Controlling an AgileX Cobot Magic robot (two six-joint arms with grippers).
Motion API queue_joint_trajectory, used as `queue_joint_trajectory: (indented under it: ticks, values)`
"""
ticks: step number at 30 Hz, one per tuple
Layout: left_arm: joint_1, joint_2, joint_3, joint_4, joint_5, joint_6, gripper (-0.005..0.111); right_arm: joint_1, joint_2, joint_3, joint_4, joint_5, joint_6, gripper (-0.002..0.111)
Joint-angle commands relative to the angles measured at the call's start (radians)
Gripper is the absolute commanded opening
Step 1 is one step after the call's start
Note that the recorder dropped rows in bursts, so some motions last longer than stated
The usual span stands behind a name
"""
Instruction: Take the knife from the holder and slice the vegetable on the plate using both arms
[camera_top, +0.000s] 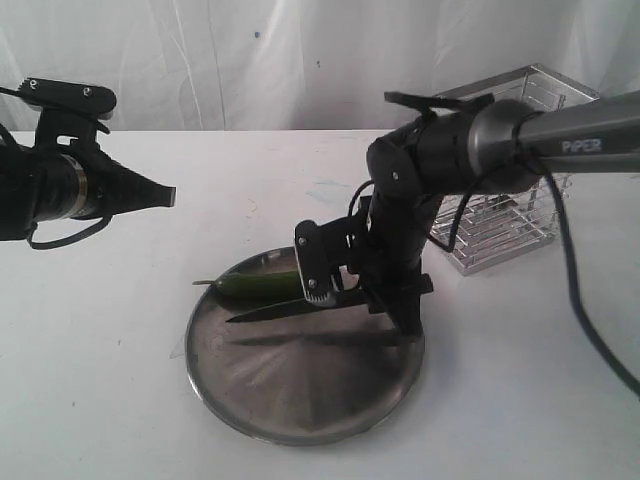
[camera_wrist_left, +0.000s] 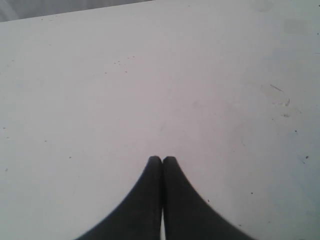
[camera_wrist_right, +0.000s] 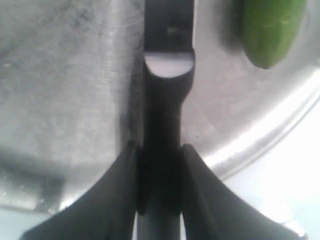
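The plate lies at the front of the table. The right gripper clamps the knife by its handle, with the blade low over the plate, just beside the chilli at the plate's far rim. The left gripper hangs closed and empty, well apart. The holder stands behind.

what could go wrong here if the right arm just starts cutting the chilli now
1. The left gripper hangs shut over the table, far from the chilli, so nothing pins it; the knife may roll or push it.
2. The chilli lies close to the plate rim and could slide off.
3. The right gripper holds the knife by its handle only, which might twist under pressure.
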Motion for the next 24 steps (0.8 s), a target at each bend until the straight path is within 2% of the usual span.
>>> queue_joint_trajectory:
  ticks: [1, 6, 10, 13, 18, 20, 22, 24]
  values:
    - [0.001, -0.054, 0.022, 0.021, 0.001, 0.016, 0.000, 0.001, -0.115, -0.002, 0.020, 0.118, 0.028, 0.000]
    - [0.001, -0.188, 0.086, 0.021, -0.025, 0.016, 0.000, 0.001, -0.234, 0.029, 0.147, 0.244, 0.179, 0.000]
    - [0.001, -0.310, 0.141, 0.021, -0.046, 0.017, 0.000, 0.001, -0.327, 0.076, 0.288, 0.354, 0.500, 0.000]
    - [0.001, -0.392, 0.170, 0.021, -0.055, 0.017, 0.000, -0.002, -0.368, 0.116, 0.570, 0.471, 0.631, 0.000]
    - [0.001, -0.462, 0.223, 0.026, -0.100, 0.034, 0.000, -0.002, -0.379, 0.215, 1.229, 0.471, 0.544, 0.000]
    - [0.001, -0.468, 0.244, 0.055, -0.134, 0.068, 0.000, -0.002, -0.379, 0.241, 1.380, 0.471, 0.503, 0.000]
    - [0.001, -0.470, 0.267, 0.066, -0.149, 0.084, 0.000, -0.002, -0.379, 0.265, 1.468, 0.356, 0.492, 0.000]
    - [0.001, -0.470, 0.260, 0.066, -0.141, 0.084, 0.000, -0.002, -0.379, 0.297, 1.577, 0.340, 0.417, 0.000]
